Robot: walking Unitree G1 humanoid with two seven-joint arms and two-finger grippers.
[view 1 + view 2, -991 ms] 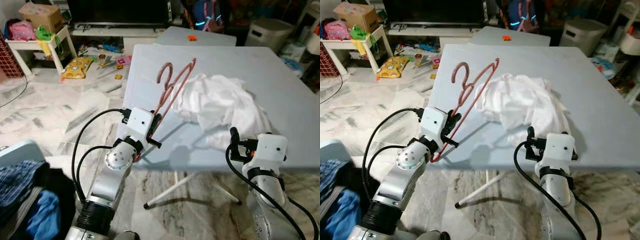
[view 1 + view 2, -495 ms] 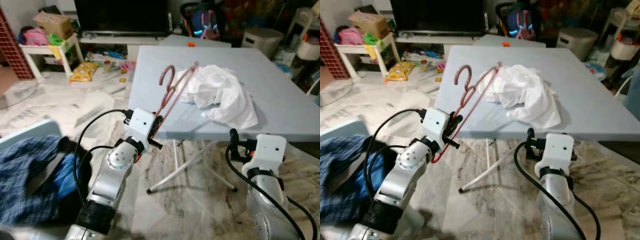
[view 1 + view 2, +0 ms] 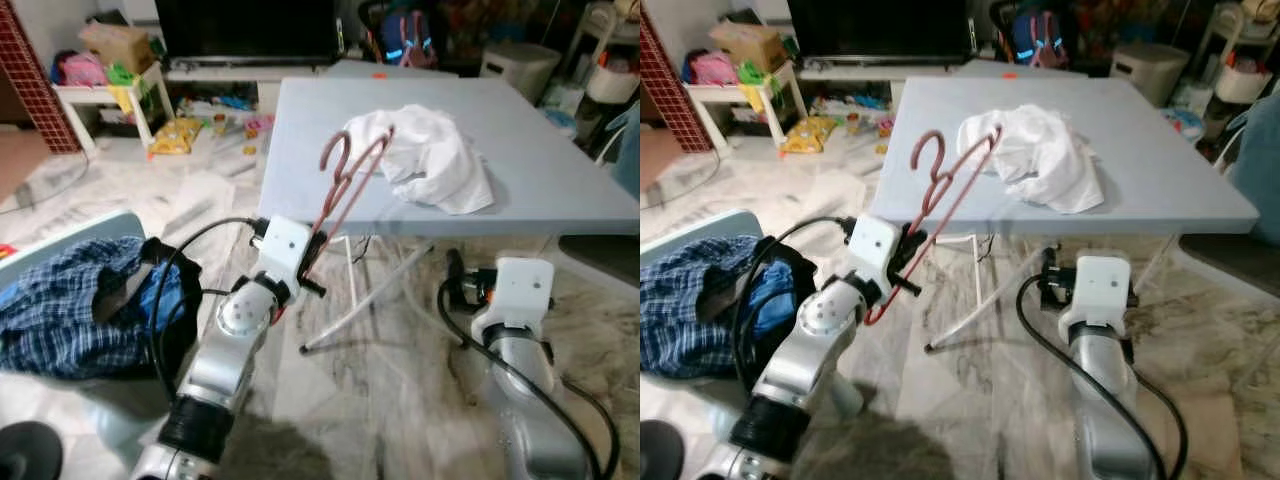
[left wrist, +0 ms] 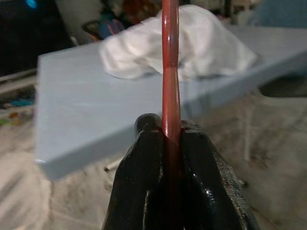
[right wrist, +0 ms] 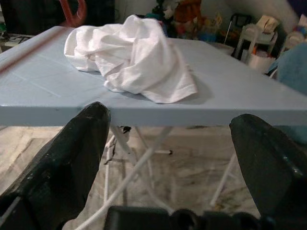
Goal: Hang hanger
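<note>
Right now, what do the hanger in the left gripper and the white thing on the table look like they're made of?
Hanger: thin reddish-brown rod, glossy with a highlight in the left wrist view; likely plastic or coated wire, can't tell which. The left gripper is shut on it.
White thing: soft fabric, matte and crumpled into folds, probably a cotton garment.
Table: flat pale grey-blue top, smooth matte, looks like plastic or laminate.

dusty-red hanger (image 3: 341, 190), white cloth (image 3: 425, 160), grey-blue table (image 3: 545, 170), blue plaid fabric (image 3: 55, 315).
</note>
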